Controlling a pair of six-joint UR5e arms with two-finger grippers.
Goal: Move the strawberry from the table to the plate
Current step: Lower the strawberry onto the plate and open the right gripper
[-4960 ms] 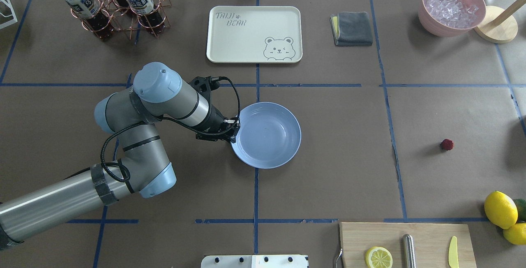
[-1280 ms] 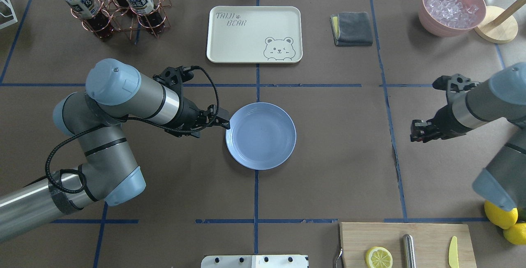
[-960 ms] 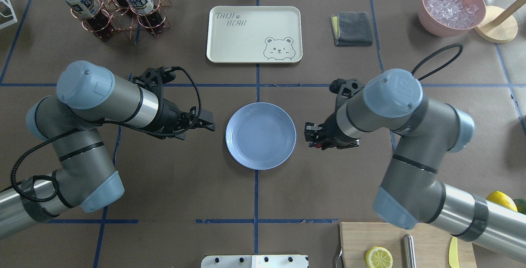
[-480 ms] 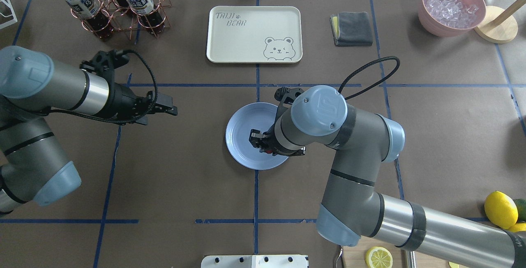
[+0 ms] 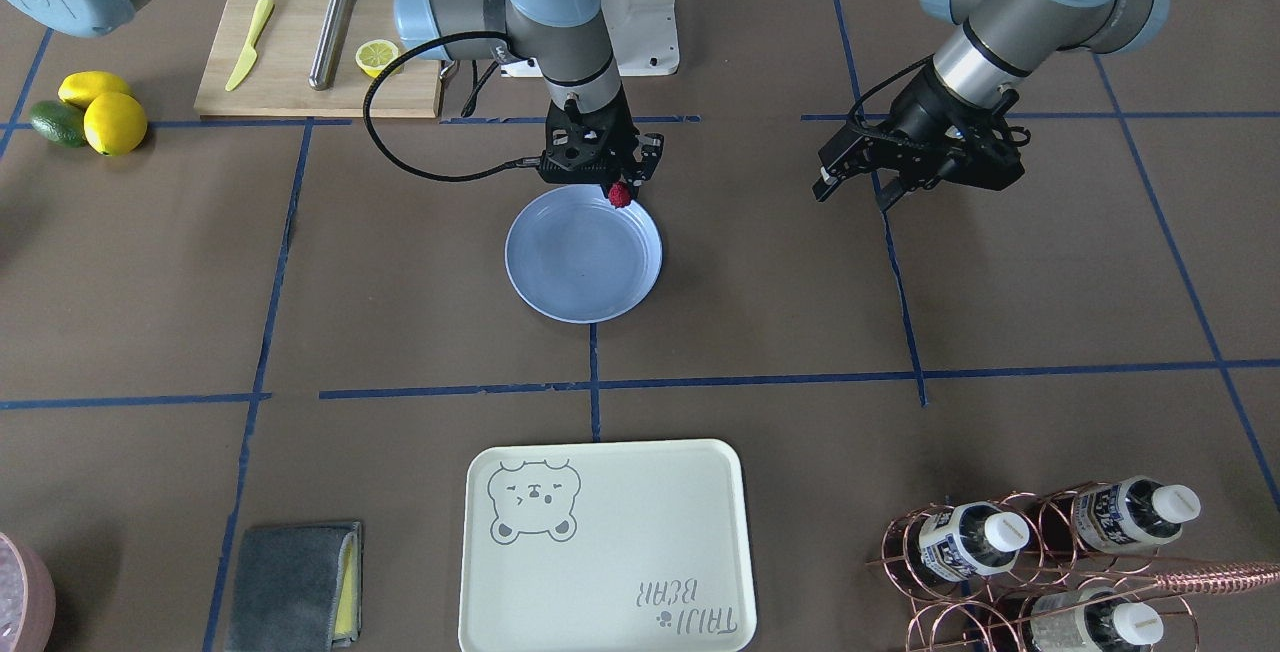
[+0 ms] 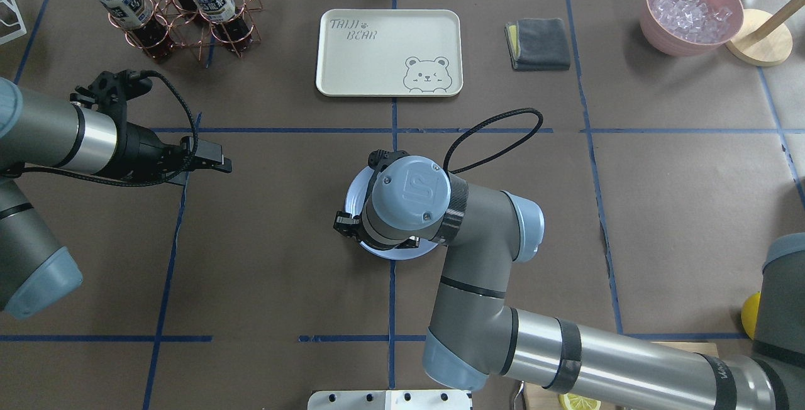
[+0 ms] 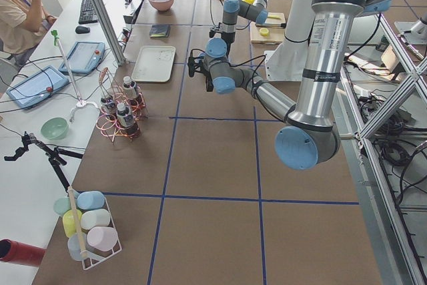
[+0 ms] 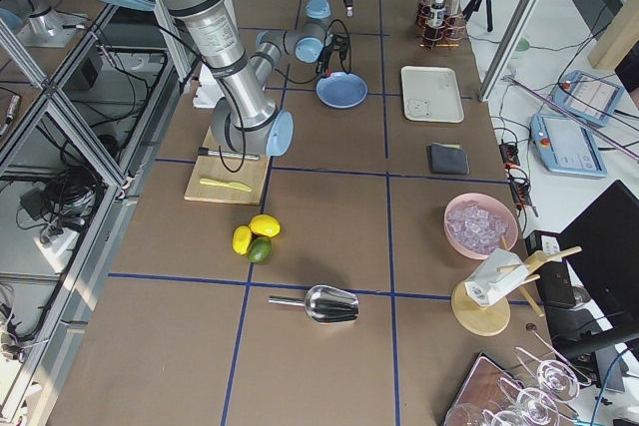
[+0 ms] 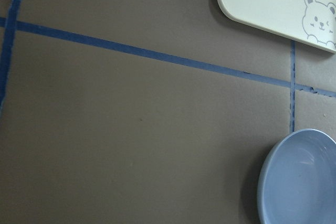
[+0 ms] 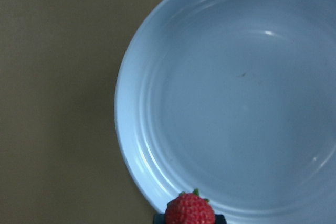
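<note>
The strawberry (image 5: 620, 196) is small, red and bumpy, and my right gripper (image 5: 619, 188) is shut on it. It hangs just above the rim of the light blue plate (image 5: 583, 252), on the side nearest the robot. The right wrist view shows the strawberry (image 10: 190, 209) at the bottom edge over the plate (image 10: 236, 103), whose bowl holds nothing. From overhead my right arm covers most of the plate (image 6: 354, 191). My left gripper (image 6: 225, 155) is open and holds nothing, well to the plate's left over the brown table (image 6: 283, 271).
A cream bear tray (image 6: 388, 51), a bottle rack (image 6: 182, 14), a grey cloth (image 6: 538, 43) and a pink bowl of ice (image 6: 692, 11) line the far side. A cutting board (image 5: 290, 82) with a lemon half and whole lemons (image 5: 100, 112) sit near the robot's right.
My right arm has carried the strawberry leftward across the plate to its near-left rim. My left arm has drawn back further left, away from the plate.
</note>
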